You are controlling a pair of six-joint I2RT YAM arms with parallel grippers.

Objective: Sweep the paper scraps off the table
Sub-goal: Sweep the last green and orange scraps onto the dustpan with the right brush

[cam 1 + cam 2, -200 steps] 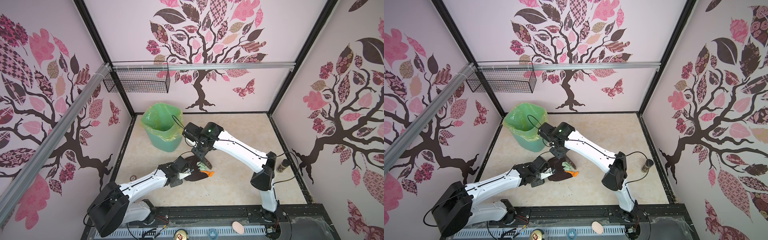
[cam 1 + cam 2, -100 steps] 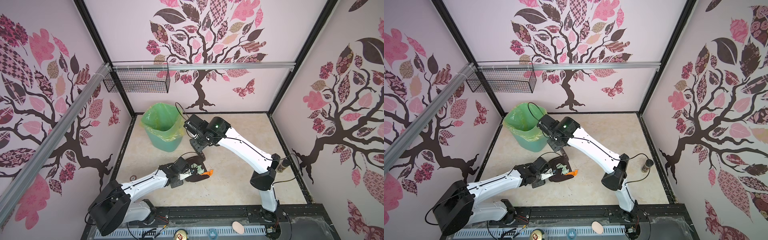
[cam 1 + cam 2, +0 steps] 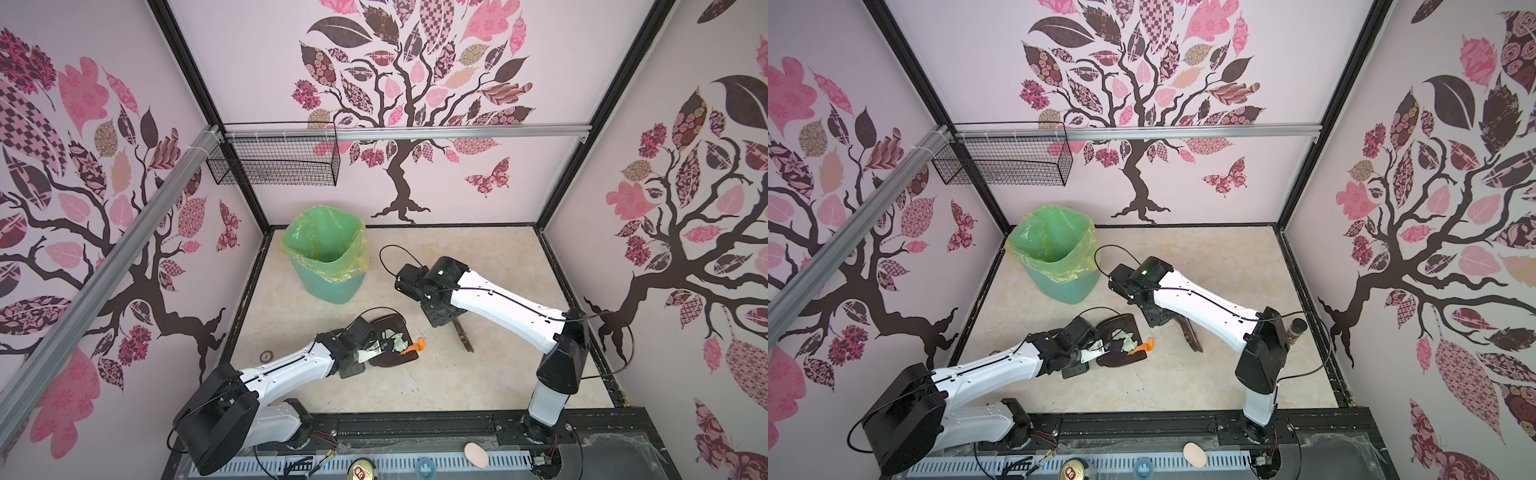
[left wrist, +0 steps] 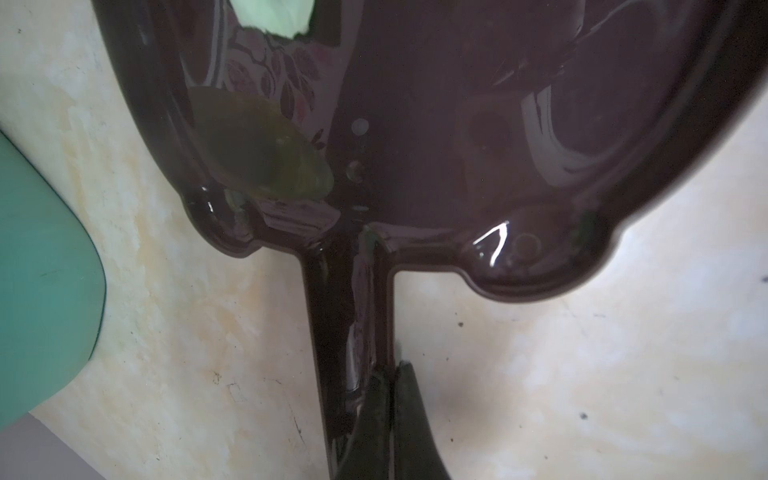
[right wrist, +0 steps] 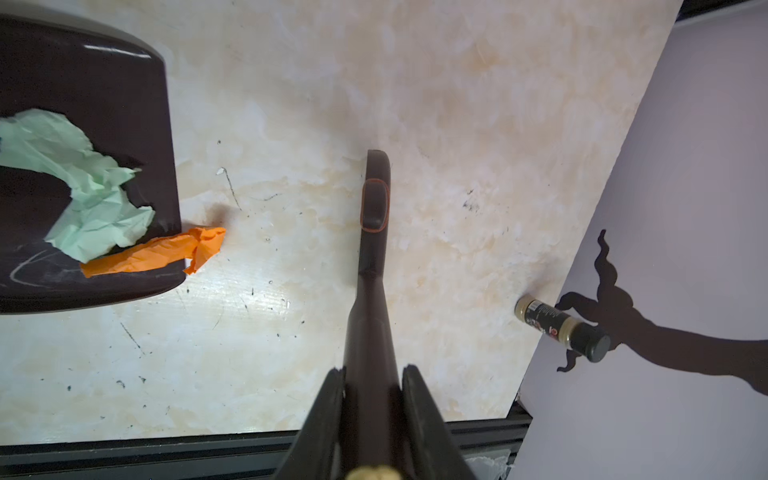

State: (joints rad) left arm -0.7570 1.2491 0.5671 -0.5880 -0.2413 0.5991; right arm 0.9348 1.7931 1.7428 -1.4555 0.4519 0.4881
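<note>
Your left gripper (image 4: 388, 370) clamps the dustpan (image 4: 415, 124) handle, right gripper (image 5: 372, 376) the brush (image 5: 374, 249); paper scraps (image 5: 95, 199) look featherlight, so nudge that overhanging orange end gently.

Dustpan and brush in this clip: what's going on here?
The left gripper is shut on the handle of the dustpan, which rests on the table in front of the bin. A mint scrap lies inside the dustpan. An orange scrap straddles its front lip, partly on the table. The right gripper is shut on the brush, which is apart from the dustpan and touches neither scrap.
</note>
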